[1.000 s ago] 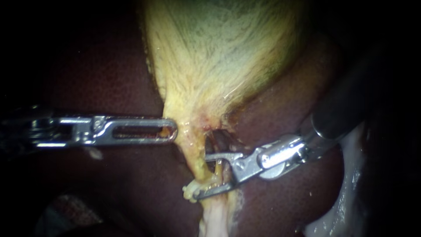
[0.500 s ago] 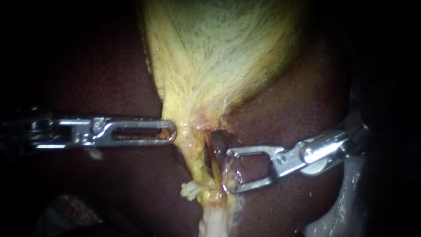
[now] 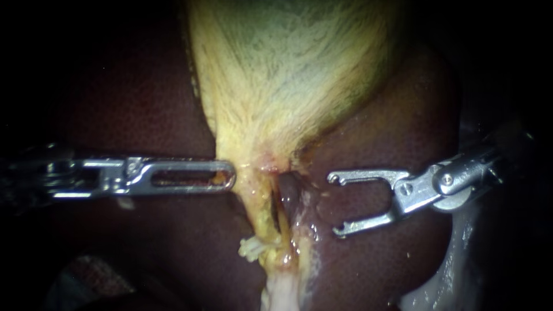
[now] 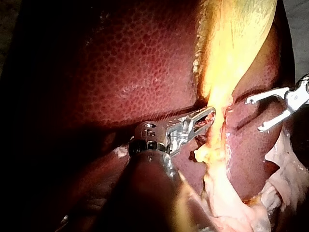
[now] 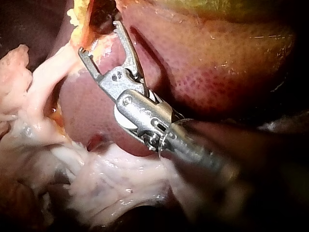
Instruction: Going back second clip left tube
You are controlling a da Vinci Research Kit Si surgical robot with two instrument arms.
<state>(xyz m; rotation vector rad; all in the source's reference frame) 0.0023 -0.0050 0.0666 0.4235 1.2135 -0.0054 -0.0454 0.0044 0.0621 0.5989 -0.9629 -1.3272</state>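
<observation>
- Slender silver right instrument: jaws spread wide and empty over the dark red liver.
- Small whitish clip sits on the thin yellow left tube, apart from those jaws, lower left.
- Silver left instrument lies level, its jaws seemingly pinching the pale yellow gallbladder.

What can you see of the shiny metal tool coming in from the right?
The right instrument is bright, silvery metal: a dark shaft, a jointed wrist with a round pivot, and two thin jaws with small hooked tips. The jaws stand wide open, forming a fork, and hold nothing. It points toward the yellowish tube below the gallbladder, its tips short of it, over the dark red liver. Whether it rests on the liver cannot be told.
</observation>
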